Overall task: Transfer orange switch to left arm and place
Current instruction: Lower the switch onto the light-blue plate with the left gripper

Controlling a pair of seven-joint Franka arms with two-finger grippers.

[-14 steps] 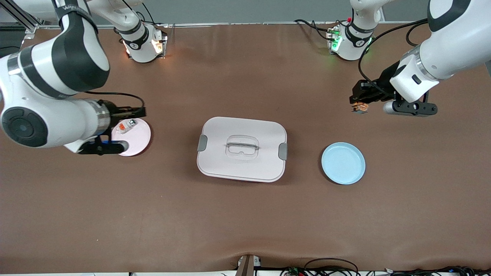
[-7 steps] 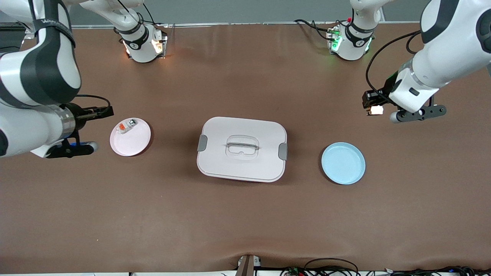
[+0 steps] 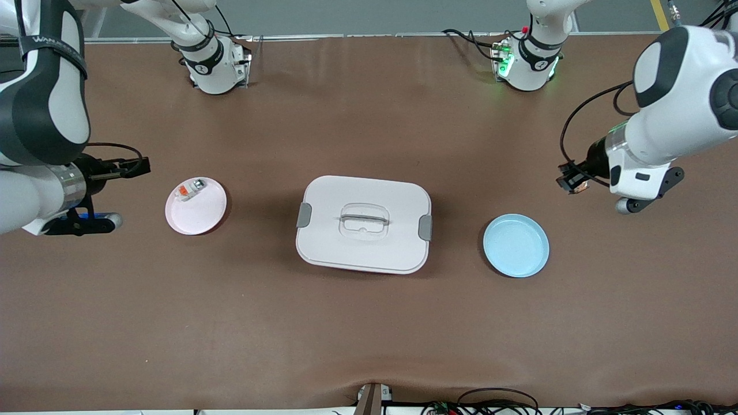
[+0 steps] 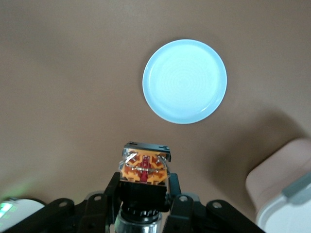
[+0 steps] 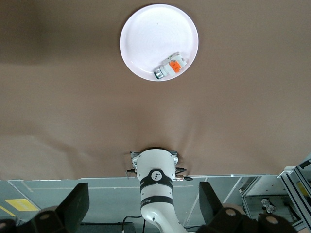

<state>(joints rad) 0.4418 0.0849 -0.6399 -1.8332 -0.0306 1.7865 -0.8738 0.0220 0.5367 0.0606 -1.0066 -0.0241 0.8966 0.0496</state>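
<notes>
Brown bench: left gripper (image 3: 571,183) clamped on switch (image 4: 144,166), in the air near the left arm's end over bare bench by blue plate (image 3: 516,245); right gripper (image 3: 135,168) released near pink plate (image 3: 196,206); box (image 3: 364,224) mid-bench.

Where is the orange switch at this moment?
The orange switch is held in the shut left gripper, up in the air over bare table at the left arm's end, near the blue plate.

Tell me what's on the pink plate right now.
A small whitish-grey part with an orange patch lies on the pink plate, near the rim farther from the front camera. Nothing else shows on it; whatever is under that part is covered.
</notes>
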